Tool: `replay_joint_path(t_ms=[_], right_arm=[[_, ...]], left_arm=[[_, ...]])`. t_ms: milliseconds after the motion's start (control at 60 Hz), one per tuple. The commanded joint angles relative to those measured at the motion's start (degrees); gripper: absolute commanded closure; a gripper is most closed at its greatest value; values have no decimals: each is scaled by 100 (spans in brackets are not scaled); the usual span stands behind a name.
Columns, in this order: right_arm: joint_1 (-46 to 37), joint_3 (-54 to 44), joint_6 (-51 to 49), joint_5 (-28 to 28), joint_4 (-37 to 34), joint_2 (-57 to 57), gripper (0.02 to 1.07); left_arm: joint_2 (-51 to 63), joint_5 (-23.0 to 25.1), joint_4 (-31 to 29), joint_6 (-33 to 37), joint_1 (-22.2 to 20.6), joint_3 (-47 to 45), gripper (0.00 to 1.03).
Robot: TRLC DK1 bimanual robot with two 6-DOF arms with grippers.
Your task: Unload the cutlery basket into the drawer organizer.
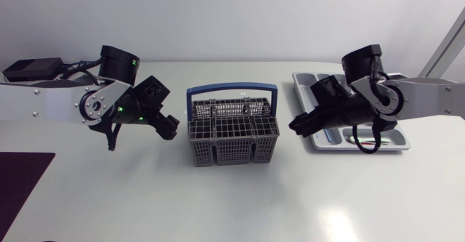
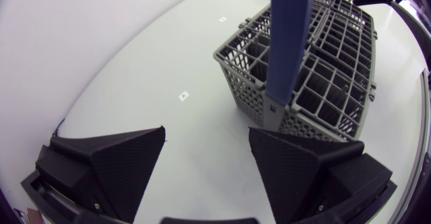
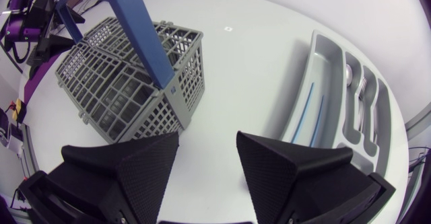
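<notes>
While upright, cutlery basket (image 1: 234,133), long axis and blue handle (image 1: 232,87) left-to-right.

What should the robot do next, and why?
Probably move both grippers inward and take hold of the basket at its left and right ends. Both grippers are open and empty beside the basket, and the right one is nearer the organizer, which already holds some cutlery. I can't tell what is left in the basket.

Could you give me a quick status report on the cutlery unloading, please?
Left gripper, right gripper open, empty, flanking basket. Basket looks empty; cutlery in organizer. Path clear.
</notes>
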Motion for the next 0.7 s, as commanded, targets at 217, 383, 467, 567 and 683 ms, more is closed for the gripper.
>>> replay_joint_path(t_ms=[217,383,467,567,683], right_arm=[[321,2,73,-3,36,234,43],[628,-33,187,14,10,128,43],[734,-33,240,23,-17,84,43],[822,-51,275,94,-25,14,43],[883,-51,301,155,-25,-12,43]], left_arm=[[358,88,-94,-80,-278,104,4],[613,88,-68,-98,-375,332,4],[719,88,-59,-98,-410,411,4],[780,88,-50,-106,-436,490,4],[807,79,-41,-106,-436,552,4]])
